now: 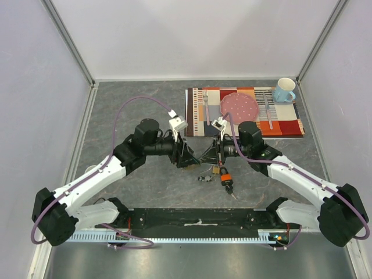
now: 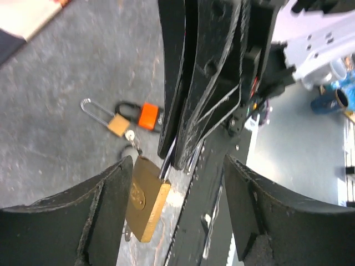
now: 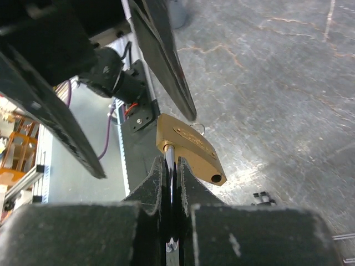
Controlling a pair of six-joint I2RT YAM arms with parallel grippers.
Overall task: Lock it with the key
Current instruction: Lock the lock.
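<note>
Grey table (image 1: 145, 87), with the two arms meeting over the middle. The right gripper (image 3: 171, 166) is clamped tight on the shackle of the brass padlock (image 3: 191, 148) and holds it up. One shackle hole shows bare, so it's not locked yet imo. The left gripper (image 2: 177, 163) is spread wide either side of the body, gripping nothing. What looks like the key (image 2: 131, 138) sits at the padlock's edge. Next, the left probably has to pinch that key squarely, which looks fiddly.
</note>
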